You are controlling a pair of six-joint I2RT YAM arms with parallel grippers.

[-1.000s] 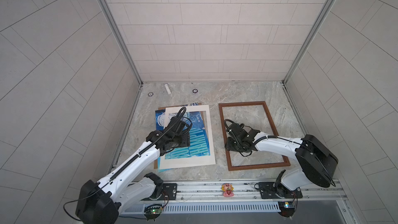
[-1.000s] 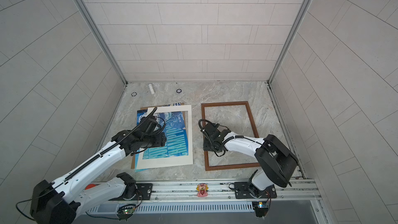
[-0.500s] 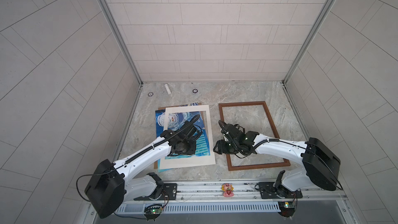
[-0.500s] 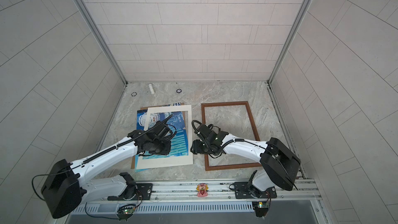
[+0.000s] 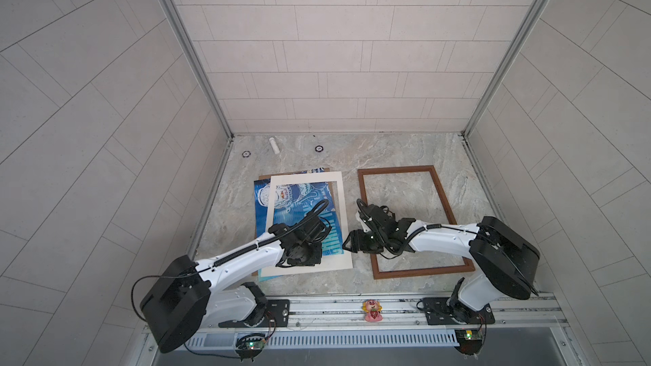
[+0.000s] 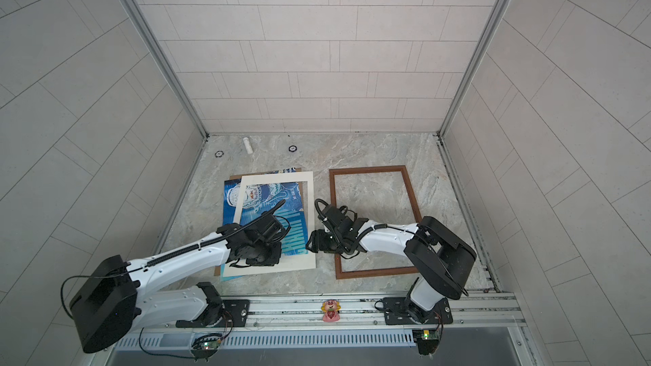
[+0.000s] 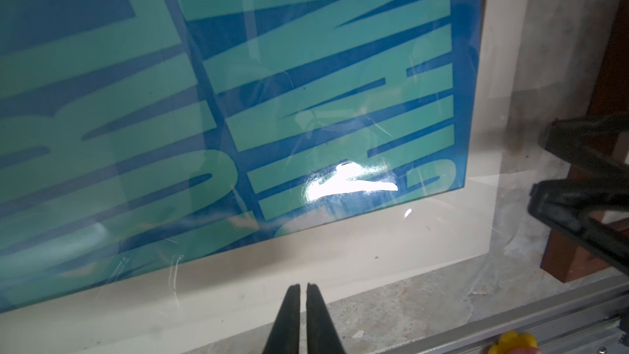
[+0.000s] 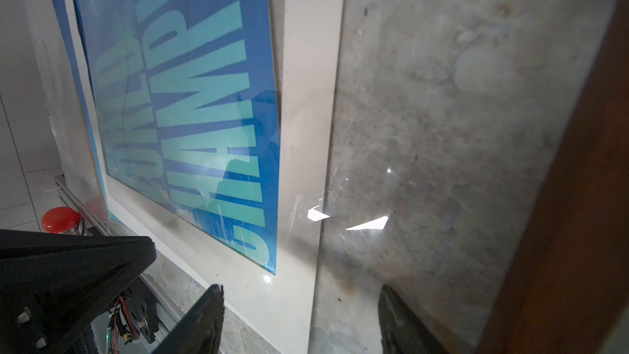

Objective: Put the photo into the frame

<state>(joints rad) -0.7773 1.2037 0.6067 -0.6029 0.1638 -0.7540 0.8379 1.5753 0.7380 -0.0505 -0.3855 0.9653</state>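
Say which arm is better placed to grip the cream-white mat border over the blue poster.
Probably right: the right gripper stands open at the edge of the cream-white mat; the left gripper is shut.

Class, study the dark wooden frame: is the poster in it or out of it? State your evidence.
Out. Inside the frame only bare marble tabletop shows; the photo lies apart to its left, under the cream mat.

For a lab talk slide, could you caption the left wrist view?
Left gripper, jaws nearly closed, poised over the cream mat bordering the blue photo.
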